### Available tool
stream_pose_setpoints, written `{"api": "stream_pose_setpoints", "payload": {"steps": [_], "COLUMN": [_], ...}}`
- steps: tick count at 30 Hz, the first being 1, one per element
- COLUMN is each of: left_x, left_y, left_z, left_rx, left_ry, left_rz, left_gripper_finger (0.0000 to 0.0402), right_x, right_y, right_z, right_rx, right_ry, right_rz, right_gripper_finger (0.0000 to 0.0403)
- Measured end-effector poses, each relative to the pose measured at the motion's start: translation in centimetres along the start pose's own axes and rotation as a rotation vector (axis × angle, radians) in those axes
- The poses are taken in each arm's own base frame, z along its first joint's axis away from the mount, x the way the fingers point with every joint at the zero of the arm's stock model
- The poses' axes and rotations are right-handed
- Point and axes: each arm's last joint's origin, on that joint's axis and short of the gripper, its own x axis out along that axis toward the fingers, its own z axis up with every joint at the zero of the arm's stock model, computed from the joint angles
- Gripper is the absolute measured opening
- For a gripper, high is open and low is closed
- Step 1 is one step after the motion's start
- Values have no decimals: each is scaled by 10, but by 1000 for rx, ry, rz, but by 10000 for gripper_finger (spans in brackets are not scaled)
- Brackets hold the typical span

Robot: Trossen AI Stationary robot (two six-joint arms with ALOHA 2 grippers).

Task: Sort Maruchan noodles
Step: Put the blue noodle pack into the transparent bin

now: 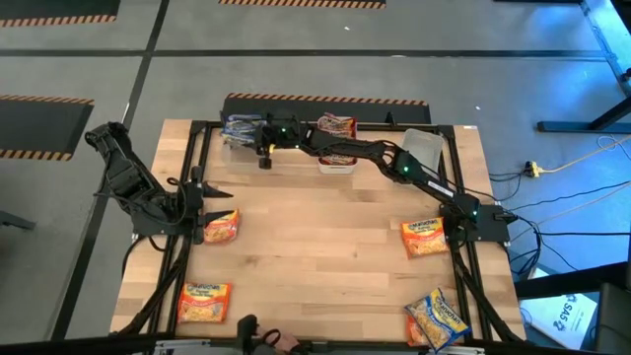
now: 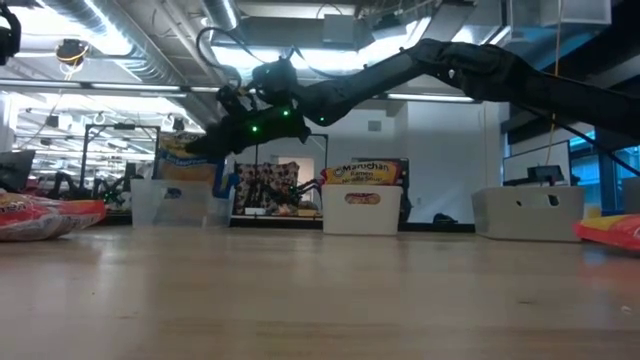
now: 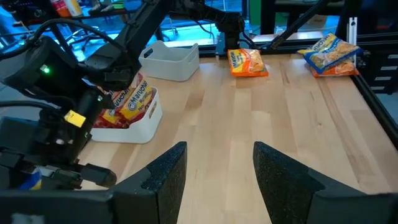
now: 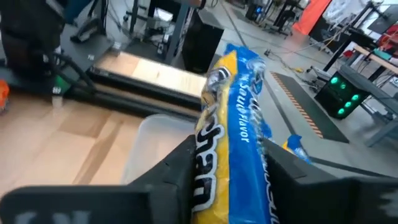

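My right gripper (image 4: 227,168) reaches across to the table's far left corner, shut on a blue-and-yellow noodle packet (image 4: 233,124) above the clear left bin (image 4: 155,146). That bin (image 1: 242,133) holds blue packets. The middle white bin (image 1: 335,148) holds red packets (image 3: 127,102). Loose packets lie flat on the table: a red-orange one (image 1: 222,227), an orange one (image 1: 204,301), another orange one (image 1: 424,237) and a third orange one with a blue-yellow one (image 1: 437,318) on top. My left gripper (image 3: 217,174) is open at the table's left side, beside the red-orange packet. My right gripper pinches the blue-and-yellow packet between its two fingers (image 4: 180,165), which lie on its two flat faces near one end (image 4: 217,186). The packet stands edge-on and sticks out past the fingertips. It is lifted clear above the left bin (image 2: 175,200).
A third bin (image 1: 424,146) stands at the far right. The right arm (image 1: 394,158) stretches over the far edge past the middle bin. Black frame rails (image 1: 192,177) run along the table's sides. Bare wood (image 1: 315,247) fills the middle.
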Motion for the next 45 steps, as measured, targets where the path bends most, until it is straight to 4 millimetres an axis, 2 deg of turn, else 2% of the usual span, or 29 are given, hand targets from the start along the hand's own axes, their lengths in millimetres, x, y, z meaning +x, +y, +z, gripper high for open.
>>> {"api": "stream_pose_setpoints", "payload": {"steps": [4, 8, 17, 20, 25, 27, 30, 32, 36, 42, 45], "left_x": [0, 0, 0, 0, 0, 0, 0, 0, 1, 7, 12], "left_y": [0, 0, 0, 0, 0, 0, 0, -2, -4, 1, 6], "left_z": [0, 0, 0, 0, 0, 0, 1, 2, 4, 5, 3], "left_rx": [0, 0, 0, 0, -1, 0, -1, -15, -25, -96, -102], "left_ry": [2, 2, 2, 2, 2, 2, -2, -11, -23, -12, 33], "left_rz": [-3, -4, -5, -5, -5, -5, -7, -11, -8, 42, 54], "left_gripper_finger": [179, 179, 179, 179, 179, 179, 179, 179, 179, 179, 179], "right_x": [-1, -1, -1, -6, -28, -30, -31, -34, -54, -104, -123], "right_y": [-2, -3, -5, -5, 1, 9, 26, 33, 36, 31, 45], "right_z": [1, 0, 0, 11, 58, 61, 51, 52, 72, 105, 109], "right_rx": [24, 29, 59, 90, 121, 178, 252, 264, 266, 275, 280], "right_ry": [-1, 15, 39, 63, 110, 150, 276, 327, 413, 599, 730], "right_rz": [-17, -48, -111, -95, 18, 60, 155, 194, 234, 233, 231], "right_gripper_finger": [169, 193, 190, 185, 184, 183, 183, 183, 183, 183, 183]}}
